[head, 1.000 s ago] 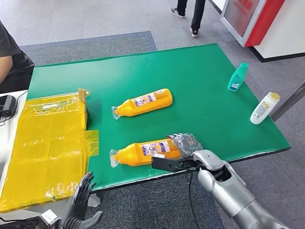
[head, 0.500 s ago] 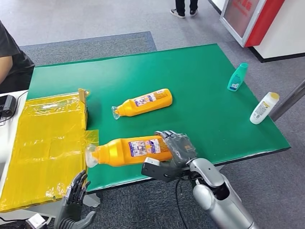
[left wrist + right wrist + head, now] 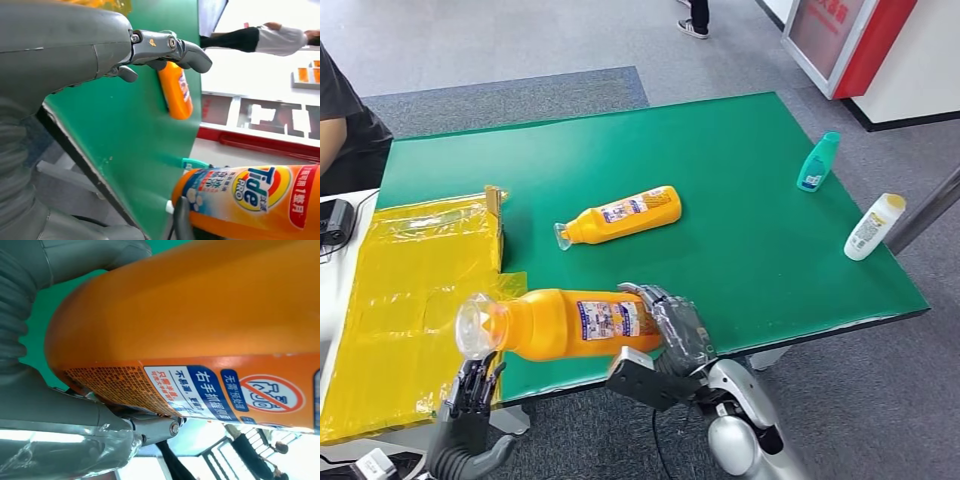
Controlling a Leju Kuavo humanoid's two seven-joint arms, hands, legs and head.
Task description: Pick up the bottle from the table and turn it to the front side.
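Observation:
My right hand (image 3: 673, 330) grips the base end of an orange Tide bottle (image 3: 569, 323) and holds it lying level above the table's near edge, its clear cap (image 3: 473, 325) pointing left. The right wrist view shows the bottle's back label (image 3: 211, 390) close up against the thumb. My left hand (image 3: 467, 425) hangs open just below the cap, fingers spread, touching nothing; the left wrist view shows its fingers (image 3: 166, 47) and the held bottle's front label (image 3: 256, 190). A second orange bottle (image 3: 622, 215) lies on the green table (image 3: 743, 150).
A yellow plastic sheet (image 3: 410, 300) covers the table's left end. A teal bottle (image 3: 819, 161) and a white bottle with a yellow cap (image 3: 875, 226) stand at the right edge. A person's dark sleeve (image 3: 343, 120) is at the far left.
My right hand has lifted the near orange bottle off the table and carried it leftward toward me. The left hand has shifted slightly left, under the cap.

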